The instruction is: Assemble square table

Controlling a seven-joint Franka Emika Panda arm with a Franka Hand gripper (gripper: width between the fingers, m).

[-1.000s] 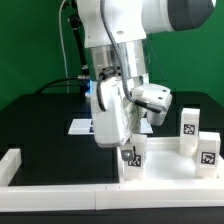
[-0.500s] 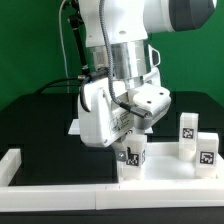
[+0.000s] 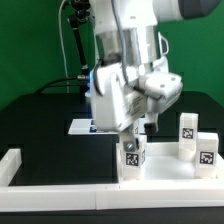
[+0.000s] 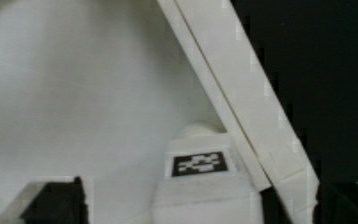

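Exterior view: the arm [image 3: 130,50] stands over the middle of the black desk [image 3: 40,115], its wrist housing blurred. The gripper [image 3: 135,132] hangs just above a small white tagged leg [image 3: 131,156] that stands upright on the square tabletop slab [image 3: 160,172] near the slab's edge toward the exterior view's left. Whether the jaws touch the leg cannot be told from this view.

Wrist view: the two dark fingertips [image 4: 51,200] appear at the picture's lower corners, set wide apart; the jaws are open and hold nothing. Between them lies the white slab [image 4: 69,100] with the tagged leg [image 4: 199,155] standing on it, its black-and-white tag facing the camera. A white border rail [image 4: 238,110] runs diagonally just beside the leg, with black desk [image 4: 318,60] beyond it.

Surroundings, exterior view: two more tagged legs stand upright at the exterior view's right, one [image 3: 188,131] farther back and one [image 3: 207,151] nearer the camera, close to each other and well apart from the first leg. The white border rail [image 3: 50,188] runs along the near edge of the desk and turns up at a raised end at the exterior view's left. The marker board [image 3: 82,126] lies flat behind the arm, partly hidden by the wrist housing. The arm's bulk also hides part of the slab's far side. A dark cable [image 3: 66,45] hangs behind against the green backdrop [image 3: 25,40].
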